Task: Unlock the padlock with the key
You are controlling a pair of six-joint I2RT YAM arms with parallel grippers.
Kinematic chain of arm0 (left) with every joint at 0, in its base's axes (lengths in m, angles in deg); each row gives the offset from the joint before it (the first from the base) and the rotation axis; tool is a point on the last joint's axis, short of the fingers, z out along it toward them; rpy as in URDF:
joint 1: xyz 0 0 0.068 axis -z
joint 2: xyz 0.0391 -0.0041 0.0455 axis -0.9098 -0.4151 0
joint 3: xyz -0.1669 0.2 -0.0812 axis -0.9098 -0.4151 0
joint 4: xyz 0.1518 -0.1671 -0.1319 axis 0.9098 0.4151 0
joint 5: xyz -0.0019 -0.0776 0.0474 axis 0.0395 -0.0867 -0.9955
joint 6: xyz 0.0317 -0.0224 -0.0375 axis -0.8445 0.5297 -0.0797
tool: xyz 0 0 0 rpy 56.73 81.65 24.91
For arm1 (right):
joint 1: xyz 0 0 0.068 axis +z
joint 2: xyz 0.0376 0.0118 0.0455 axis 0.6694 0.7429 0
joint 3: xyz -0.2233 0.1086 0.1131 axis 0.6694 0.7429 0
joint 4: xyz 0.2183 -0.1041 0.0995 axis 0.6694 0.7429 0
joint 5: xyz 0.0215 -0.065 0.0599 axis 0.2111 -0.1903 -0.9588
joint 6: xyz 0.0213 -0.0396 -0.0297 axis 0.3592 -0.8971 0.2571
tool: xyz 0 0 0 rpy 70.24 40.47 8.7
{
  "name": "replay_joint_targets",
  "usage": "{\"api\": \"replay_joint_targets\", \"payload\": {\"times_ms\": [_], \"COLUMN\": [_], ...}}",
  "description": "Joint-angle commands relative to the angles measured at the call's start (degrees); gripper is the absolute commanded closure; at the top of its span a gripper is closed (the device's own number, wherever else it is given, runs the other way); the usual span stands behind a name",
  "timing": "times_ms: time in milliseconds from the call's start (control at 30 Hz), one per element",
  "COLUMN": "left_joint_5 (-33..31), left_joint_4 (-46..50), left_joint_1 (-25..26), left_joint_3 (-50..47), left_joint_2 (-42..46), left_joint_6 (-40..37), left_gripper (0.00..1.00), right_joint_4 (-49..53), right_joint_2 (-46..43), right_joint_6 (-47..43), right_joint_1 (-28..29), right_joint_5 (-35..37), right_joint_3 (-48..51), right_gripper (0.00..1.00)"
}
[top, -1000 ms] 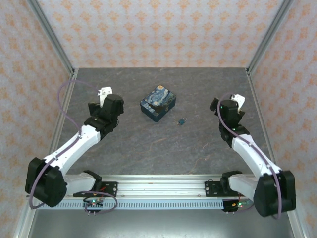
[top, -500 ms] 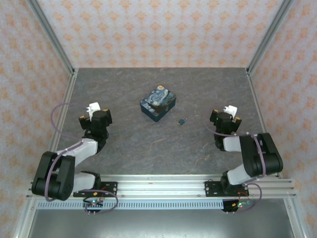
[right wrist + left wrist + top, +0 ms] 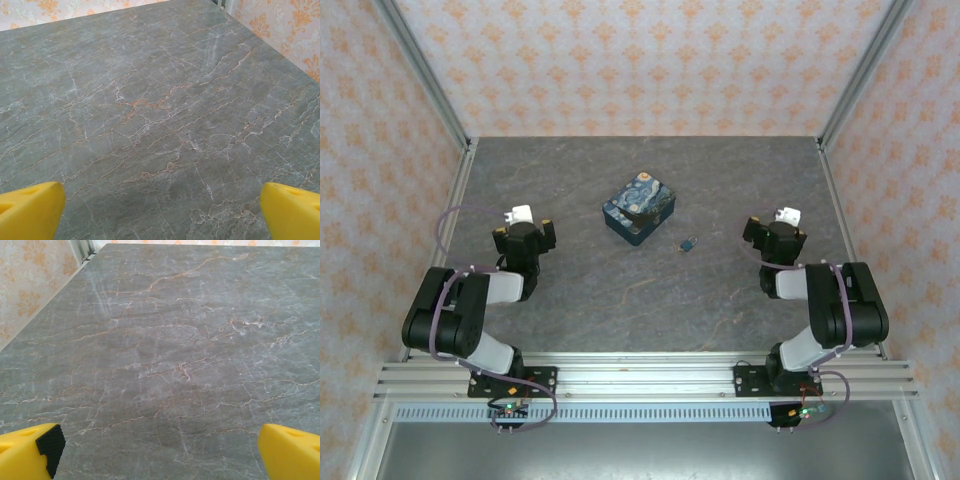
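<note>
The padlock (image 3: pixel 689 243) is a tiny dark blue body lying on the grey stone table, just right of the patterned box. It is too small for me to make out the key apart from it. My left gripper (image 3: pixel 524 230) sits far to its left, folded back over its arm. Low over bare table, the left gripper (image 3: pixel 160 455) stands open, yellow fingertips (image 3: pixel 30 450) wide apart with nothing between them. My right gripper (image 3: pixel 775 233) rests a short way right of the padlock. The right gripper (image 3: pixel 162 212) is also open over bare stone, holding nothing.
A blue box with a yellow swirl painting (image 3: pixel 639 207) stands mid-table, up and left of the padlock. Patterned walls with metal corner posts (image 3: pixel 430 85) close in the table. The arms' mounting rail (image 3: pixel 640 378) runs along the near edge.
Both arms have folded back toward their bases, pulling the grippers nearer the rail. Both stayed open. The padlock and box have not moved.
</note>
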State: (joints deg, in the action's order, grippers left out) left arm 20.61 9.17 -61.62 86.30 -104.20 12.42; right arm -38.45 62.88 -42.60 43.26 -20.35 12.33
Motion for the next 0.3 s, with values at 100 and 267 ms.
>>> {"api": "replay_joint_targets", "payload": {"times_ms": [100,267], "left_joint_5": [0.27,0.25], "left_joint_4": [-2.11,-2.49], "left_joint_1": [-0.25,-0.25], "left_joint_3": [0.73,0.47], "left_joint_2": [0.50,0.59], "left_joint_6": [-1.29,-1.40], "left_gripper": [0.00,0.00], "right_joint_4": [-0.21,-1.37], "right_joint_2": [-0.48,-0.92], "right_joint_6": [0.33,0.27], "right_joint_1": [0.08,0.09], "right_joint_5": [-0.82,-1.09], "right_joint_3": [-1.23,-0.40], "right_gripper": [0.01,0.01]}}
